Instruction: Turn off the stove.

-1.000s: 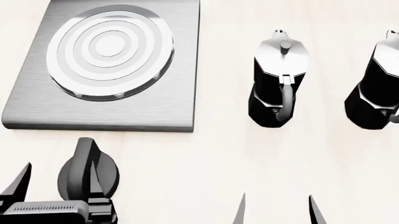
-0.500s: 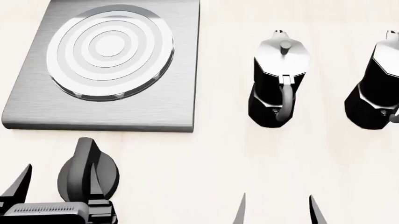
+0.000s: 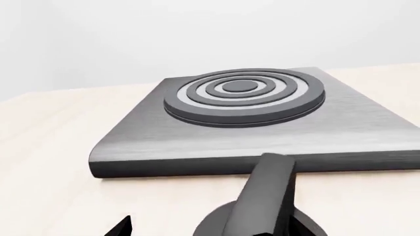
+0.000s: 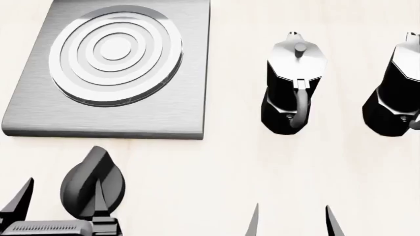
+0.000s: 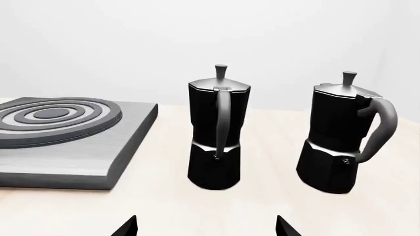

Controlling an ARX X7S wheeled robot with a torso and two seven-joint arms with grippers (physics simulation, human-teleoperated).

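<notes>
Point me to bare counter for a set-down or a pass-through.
Free: the strip between the stove and the near moka pot, and the stretch in front of both pots, above the right pincer. Crowded: the knob with the left pincer around it, and the gap between the pots, far moka pot.

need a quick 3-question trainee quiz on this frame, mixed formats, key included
1. True or false: a moka pot sits on the stove burner.
2. Multiple choice: the knob lies A) between the two moka pots, B) on the table just in front of the stove's near edge, C) on top of the burner.
3. Fill in: the left gripper has its fingers spread either side of the ____, while the right gripper hangs open over bare table.

Key: 1 false, both pots stand on the table to the stove's right. 2 B. 3 knob.
</notes>
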